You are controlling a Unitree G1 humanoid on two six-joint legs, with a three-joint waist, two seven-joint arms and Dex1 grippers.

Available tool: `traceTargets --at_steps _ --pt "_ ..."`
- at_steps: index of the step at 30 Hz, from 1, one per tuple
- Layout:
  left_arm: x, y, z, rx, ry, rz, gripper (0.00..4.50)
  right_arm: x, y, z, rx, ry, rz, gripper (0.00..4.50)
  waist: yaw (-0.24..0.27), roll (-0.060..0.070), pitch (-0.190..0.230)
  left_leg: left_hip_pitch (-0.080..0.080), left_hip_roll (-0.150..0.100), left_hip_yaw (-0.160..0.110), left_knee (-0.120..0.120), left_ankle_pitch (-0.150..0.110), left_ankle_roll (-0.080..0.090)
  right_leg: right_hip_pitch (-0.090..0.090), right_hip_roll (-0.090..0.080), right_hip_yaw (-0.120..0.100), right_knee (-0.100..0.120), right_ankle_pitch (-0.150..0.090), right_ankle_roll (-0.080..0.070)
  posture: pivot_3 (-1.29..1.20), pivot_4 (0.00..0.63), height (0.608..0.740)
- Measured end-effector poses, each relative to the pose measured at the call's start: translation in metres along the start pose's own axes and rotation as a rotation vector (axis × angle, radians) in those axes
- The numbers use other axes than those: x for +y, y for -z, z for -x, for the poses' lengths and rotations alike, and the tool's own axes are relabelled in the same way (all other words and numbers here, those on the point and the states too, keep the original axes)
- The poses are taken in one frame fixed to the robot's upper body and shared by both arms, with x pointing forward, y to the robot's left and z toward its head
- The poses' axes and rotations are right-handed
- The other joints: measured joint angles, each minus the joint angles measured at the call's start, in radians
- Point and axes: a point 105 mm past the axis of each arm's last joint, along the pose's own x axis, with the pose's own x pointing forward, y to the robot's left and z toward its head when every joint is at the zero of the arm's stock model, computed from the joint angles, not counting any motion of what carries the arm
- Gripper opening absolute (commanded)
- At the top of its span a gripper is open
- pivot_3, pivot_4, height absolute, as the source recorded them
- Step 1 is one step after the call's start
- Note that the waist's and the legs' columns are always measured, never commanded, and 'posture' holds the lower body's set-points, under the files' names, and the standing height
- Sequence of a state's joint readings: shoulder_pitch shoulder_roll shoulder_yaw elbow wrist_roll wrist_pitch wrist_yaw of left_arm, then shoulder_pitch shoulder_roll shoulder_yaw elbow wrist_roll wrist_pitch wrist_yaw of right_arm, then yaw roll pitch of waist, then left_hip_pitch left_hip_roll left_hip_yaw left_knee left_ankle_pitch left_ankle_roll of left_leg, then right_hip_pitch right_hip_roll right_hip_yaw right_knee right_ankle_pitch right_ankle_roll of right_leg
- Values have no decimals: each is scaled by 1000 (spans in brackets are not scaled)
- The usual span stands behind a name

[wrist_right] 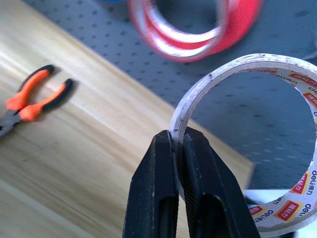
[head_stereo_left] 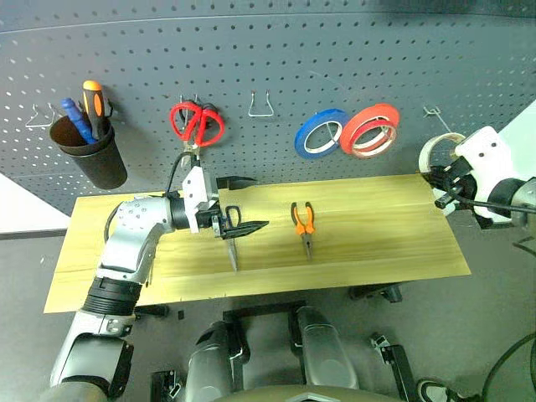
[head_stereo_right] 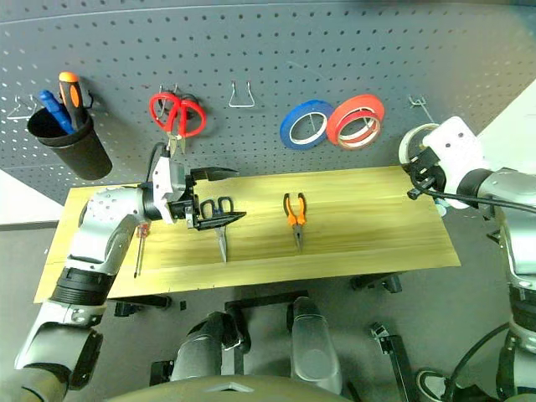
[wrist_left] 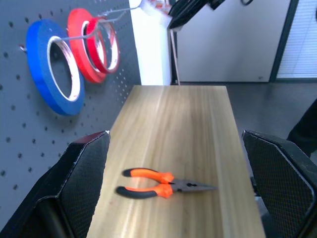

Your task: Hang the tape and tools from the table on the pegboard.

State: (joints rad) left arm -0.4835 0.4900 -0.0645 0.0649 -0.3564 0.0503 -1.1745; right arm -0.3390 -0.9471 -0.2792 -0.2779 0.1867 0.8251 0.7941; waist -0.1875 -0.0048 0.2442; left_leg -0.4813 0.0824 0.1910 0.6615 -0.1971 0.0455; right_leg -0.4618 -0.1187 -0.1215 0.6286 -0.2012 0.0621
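the right gripper is pinched shut on the rim of the thin whitish tape ring, up by the dark grey pegboard, and it looks light, stiff and easy to hook, while the left gripper gapes wide above the wooden table.

The tape is cut off by the right and bottom edges of the right wrist view, and its wall is hidden where the right gripper pinches it. The red-orange roll there is blurred and cut off at the top edge. In the left eye view the left gripper covers the handles of the dark scissors. In the same view, the printing on the tape is too small to read.
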Motion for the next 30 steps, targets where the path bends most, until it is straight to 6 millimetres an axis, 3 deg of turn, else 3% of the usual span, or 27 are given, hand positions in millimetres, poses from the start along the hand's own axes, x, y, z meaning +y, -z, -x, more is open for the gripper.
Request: traceTargets --at_steps 5,9,14,20,30 --pt "6 -2 0 -11 -1 -17 4500 -5 -13 6 -45 21 30 88 -22 0 -12 1 0 0 0 0 0 1 0 0 1 0 4 -363 96 730" --pt "14 -5 -5 -32 -19 -15 4500 -21 -19 -2 -108 91 23 88 -47 0 -20 2 -3 -1 0 2 2 2 0 0 3 -1 5 -352 92 730" --pt "27 -8 -11 -24 -55 -33 4500 -31 -14 -29 -139 137 -19 88 -80 -1 -30 4 -4 -1 0 4 0 4 1 0 5 -2 8 -331 96 730" --pt "30 -11 -18 -34 -75 -41 4500 -25 3 -62 -118 118 -80 88 -103 -1 -31 6 -5 -1 0 5 -2 4 0 2 10 -4 10 -302 101 730" --pt "36 -18 -24 -26 -125 10 4500 -26 -14 -90 -212 124 -111 88 -102 -1 -31 18 -8 0 0 5 -2 13 -2 5 17 -8 15 -268 108 730"
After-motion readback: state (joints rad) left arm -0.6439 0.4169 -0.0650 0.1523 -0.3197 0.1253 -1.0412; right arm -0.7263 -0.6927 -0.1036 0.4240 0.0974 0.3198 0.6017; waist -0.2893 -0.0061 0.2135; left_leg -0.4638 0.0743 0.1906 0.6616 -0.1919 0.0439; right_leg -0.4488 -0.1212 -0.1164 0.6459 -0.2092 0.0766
